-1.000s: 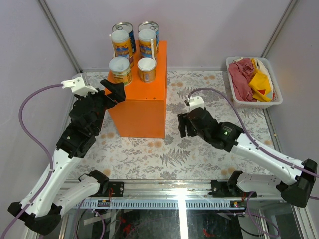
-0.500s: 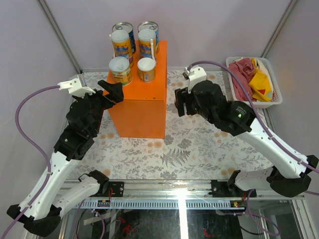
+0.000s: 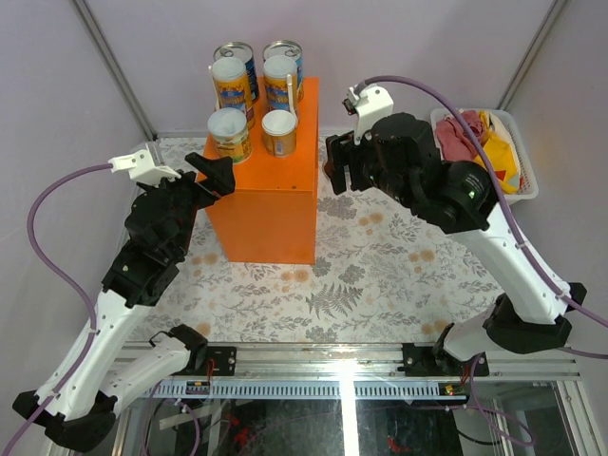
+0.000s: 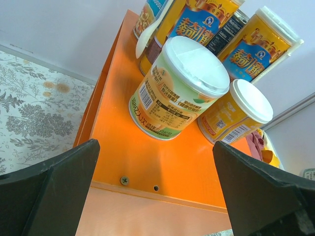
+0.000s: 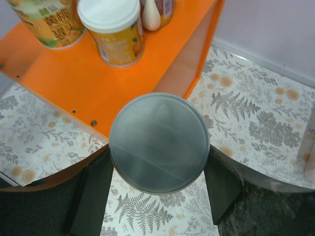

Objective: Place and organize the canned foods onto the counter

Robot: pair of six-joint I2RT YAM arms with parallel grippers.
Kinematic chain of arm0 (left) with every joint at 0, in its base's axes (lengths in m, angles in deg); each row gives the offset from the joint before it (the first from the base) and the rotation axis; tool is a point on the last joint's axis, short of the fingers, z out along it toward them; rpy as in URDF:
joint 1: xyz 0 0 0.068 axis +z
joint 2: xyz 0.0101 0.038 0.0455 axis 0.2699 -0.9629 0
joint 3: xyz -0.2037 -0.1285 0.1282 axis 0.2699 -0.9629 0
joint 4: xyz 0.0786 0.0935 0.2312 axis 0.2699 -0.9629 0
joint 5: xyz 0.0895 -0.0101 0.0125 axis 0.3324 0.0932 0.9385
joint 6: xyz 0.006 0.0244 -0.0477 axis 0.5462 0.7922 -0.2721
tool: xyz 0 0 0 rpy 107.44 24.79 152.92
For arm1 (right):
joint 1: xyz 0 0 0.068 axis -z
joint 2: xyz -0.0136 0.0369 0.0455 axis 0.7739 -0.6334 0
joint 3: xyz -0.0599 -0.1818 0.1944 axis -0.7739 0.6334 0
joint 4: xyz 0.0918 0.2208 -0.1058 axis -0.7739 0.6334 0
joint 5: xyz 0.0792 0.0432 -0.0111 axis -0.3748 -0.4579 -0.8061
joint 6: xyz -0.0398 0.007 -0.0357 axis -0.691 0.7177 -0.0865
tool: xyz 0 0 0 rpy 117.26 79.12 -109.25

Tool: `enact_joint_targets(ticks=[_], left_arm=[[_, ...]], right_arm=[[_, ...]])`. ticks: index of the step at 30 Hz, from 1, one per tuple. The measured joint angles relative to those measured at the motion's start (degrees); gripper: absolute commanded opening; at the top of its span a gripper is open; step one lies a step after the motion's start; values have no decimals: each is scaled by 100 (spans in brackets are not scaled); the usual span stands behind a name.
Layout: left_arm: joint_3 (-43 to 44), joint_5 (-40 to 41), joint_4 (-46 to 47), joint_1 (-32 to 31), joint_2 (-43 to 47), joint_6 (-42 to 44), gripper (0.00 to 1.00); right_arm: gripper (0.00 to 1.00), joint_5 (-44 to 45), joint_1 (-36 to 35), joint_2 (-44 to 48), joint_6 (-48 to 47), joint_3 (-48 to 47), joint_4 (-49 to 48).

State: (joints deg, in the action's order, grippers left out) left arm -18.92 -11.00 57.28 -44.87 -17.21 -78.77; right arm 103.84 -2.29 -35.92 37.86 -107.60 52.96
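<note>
Several cans stand on the orange counter: two blue at the back, two tall yellow in the middle, two shorter pale-lidded in front. My left gripper is open and empty at the counter's front left edge. In the left wrist view the short cans lie just beyond it. My right gripper hovers beside the counter's right side. In the right wrist view it is shut on a round grey-topped can, seen end-on above the counter's corner.
A white basket holding red and yellow cloths sits at the back right. White spoons are fixed to the tall cans. The table has a fern-patterned cover. Grey walls close the back and both sides.
My right arm has risen and swung back and left, from the table's middle to the counter's right side, the can still in its grip. My left arm has barely moved.
</note>
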Motion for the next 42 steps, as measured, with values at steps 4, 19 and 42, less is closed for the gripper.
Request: enact_joint_targets(ticks=[4,19,42], left_arm=[[0,-2,35,0,-13,0,99],[-92,-2,181,0,-17,-4,99],[-286,0,339,0,-2,66,100]], right_arm=[[50,-240,0,-389,-46,-691,223],[50,-1128,0,-1475,-7,-1663,437],[53,-1443,0,-2369,118,-2583,592]])
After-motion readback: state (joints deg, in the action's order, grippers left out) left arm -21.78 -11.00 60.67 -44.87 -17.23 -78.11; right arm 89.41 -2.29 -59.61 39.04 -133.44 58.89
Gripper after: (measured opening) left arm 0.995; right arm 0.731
